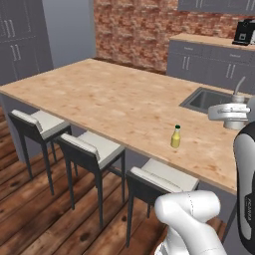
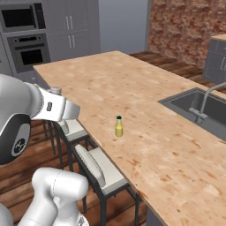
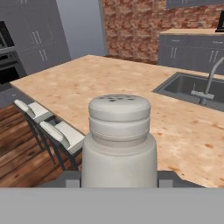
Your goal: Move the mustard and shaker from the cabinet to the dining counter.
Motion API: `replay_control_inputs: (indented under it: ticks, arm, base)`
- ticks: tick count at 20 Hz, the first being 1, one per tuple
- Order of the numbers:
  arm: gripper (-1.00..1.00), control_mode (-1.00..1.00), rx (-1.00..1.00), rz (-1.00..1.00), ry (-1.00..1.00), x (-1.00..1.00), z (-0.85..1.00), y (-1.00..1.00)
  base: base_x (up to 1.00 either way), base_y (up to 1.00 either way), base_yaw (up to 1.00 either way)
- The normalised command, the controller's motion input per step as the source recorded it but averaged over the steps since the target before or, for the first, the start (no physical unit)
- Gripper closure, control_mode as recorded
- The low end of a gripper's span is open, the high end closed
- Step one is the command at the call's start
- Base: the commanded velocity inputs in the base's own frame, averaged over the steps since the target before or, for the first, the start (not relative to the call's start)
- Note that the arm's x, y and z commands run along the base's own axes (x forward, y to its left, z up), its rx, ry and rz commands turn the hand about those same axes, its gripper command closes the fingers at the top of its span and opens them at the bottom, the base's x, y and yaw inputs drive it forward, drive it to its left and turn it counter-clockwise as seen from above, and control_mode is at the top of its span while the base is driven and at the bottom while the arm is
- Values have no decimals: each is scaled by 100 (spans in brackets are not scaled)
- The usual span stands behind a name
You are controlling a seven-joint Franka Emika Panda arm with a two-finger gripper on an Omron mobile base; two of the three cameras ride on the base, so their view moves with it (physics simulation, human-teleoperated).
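A: Where are the task's things?

B: The mustard (image 1: pixel 176 136) is set upright near the dining counter's (image 1: pixel 99 94) near edge. The shaker (image 3: pixel 119 142) is clamped low between the gripper's (image 3: pixel 119 178) fingers.

A: Handling?

B: It is judged light, rigid and smooth; the low body hold should be kept.

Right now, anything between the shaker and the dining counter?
Nothing visible. In the hand view the shaker sits in the end effector, with bare dining counter ahead of it. The mustard already stands near the counter's stool-side edge, and the sink lies off to the right.
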Motion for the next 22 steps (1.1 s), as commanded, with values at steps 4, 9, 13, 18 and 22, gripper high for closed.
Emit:
replay_control_inputs:
  ticks: [4,9,13,18,22]
  arm:
    - [100,100,0,0,0,0,0,0]
    - [100,-100,0,0,0,-3,0,0]
    - [100,-100,4,-1,0,-7,-3,-5]
    - [100,-100,0,15,0,-2,-6,-20]
    - [100,-100,0,29,-1,-4,-12,-30]
  base:
    - [0,0,0]
    - [0,0,0]
    - [0,0,0]
    - [0,0,0]
    - [0,0,0]
